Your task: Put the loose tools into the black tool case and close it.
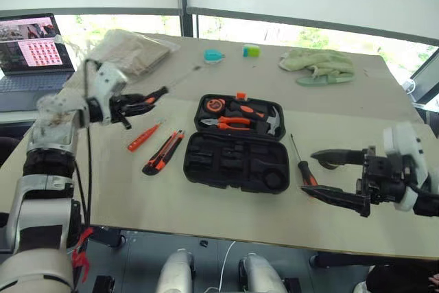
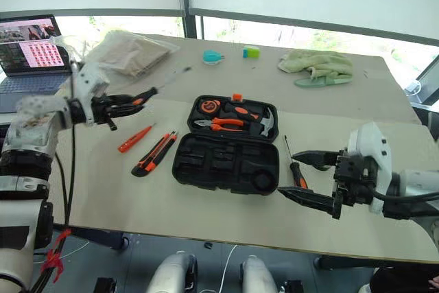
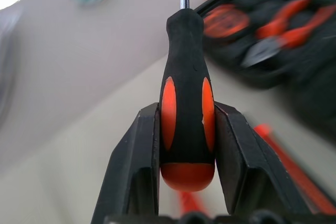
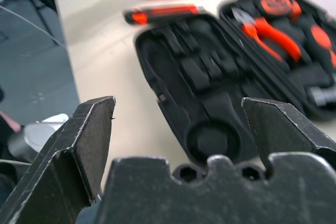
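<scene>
Left gripper lifted a screwdriver over the table; the black tool case lay open.

The left gripper's fingers were clamped on the screwdriver's orange-and-black handle, its shaft pointing toward the table's far edge, above the left part of the table. The right gripper hung with its jaws spread wide and empty near the front right edge, just beside a second screwdriver lying right of the case. A small orange screwdriver and the utility knife lay left of the case, near each other. The case sat mid-table, lid back, pliers and hammer in its far half. A laptop stood beyond the far left corner.
</scene>
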You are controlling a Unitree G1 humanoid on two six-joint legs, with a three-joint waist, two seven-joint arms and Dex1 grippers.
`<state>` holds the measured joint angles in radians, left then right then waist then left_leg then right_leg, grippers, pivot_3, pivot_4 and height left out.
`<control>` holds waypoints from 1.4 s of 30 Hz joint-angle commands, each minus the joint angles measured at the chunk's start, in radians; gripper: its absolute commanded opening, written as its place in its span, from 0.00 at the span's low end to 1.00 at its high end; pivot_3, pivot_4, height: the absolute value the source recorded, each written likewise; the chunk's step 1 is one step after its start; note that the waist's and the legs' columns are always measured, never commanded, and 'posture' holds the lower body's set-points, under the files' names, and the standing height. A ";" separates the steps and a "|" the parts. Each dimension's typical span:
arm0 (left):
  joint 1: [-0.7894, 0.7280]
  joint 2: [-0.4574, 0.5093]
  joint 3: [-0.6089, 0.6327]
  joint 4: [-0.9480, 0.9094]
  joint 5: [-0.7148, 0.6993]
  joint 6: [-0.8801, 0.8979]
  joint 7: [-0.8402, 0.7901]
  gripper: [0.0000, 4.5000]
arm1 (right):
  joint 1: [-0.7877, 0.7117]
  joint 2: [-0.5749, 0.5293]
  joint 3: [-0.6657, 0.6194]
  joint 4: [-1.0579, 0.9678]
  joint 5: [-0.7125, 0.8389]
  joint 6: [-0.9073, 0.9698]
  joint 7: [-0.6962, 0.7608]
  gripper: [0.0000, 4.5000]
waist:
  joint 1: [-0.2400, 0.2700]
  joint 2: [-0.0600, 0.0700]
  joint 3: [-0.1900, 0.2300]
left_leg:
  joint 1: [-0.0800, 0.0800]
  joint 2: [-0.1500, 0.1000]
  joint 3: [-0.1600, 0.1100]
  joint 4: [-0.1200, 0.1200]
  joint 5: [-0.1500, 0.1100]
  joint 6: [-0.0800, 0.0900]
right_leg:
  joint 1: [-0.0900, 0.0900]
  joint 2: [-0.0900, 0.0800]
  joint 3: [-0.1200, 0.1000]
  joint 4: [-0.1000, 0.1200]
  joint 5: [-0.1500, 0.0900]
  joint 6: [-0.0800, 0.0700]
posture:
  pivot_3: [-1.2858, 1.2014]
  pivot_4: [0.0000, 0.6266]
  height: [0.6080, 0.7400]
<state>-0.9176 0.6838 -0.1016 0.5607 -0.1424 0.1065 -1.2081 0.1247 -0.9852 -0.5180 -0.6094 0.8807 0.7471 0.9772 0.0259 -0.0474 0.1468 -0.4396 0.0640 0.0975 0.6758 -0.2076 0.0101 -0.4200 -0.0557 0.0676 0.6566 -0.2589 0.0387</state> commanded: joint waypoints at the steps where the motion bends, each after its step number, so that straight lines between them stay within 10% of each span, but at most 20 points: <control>1: -0.043 -0.069 -0.098 -0.001 0.072 -0.097 -0.042 0.22 | 0.011 0.011 -0.049 -0.022 -0.012 -0.026 -0.017 1.00 | -0.003 0.000 0.000 | 0.000 0.000 0.000 0.001 0.000 0.000 | 0.000 0.000 0.000 0.000 0.000 0.000 | 0.52 0.24 1.00; 12: -0.142 -0.260 -0.252 0.280 0.273 -0.303 0.023 0.22 | 0.050 0.043 -0.081 -0.073 0.009 -0.005 -0.095 1.00 | -0.030 0.000 0.000 | -0.001 -0.001 -0.006 0.001 0.000 0.000 | -0.001 0.002 0.001 0.001 0.000 0.000 | 0.52 0.24 1.00; 42: -0.203 -0.243 -0.232 0.449 0.327 -0.471 -0.033 0.22 | 0.063 0.064 -0.048 -0.122 0.017 -0.011 -0.174 1.00 | -0.023 0.000 0.000 | -0.001 -0.002 -0.007 0.002 0.000 0.000 | 0.000 0.001 0.001 0.002 0.000 0.001 | 0.52 0.24 1.00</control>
<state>-1.0924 0.4109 -0.3608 1.0105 0.1975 -0.3658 -1.2141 0.2008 -0.9235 -0.5585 -0.7076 0.8868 0.7475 0.8145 0.0032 -0.0474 0.1471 -0.4407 0.0622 0.0905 0.6779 -0.2076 0.0104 -0.4201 -0.0549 0.0685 0.6584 -0.2586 0.0401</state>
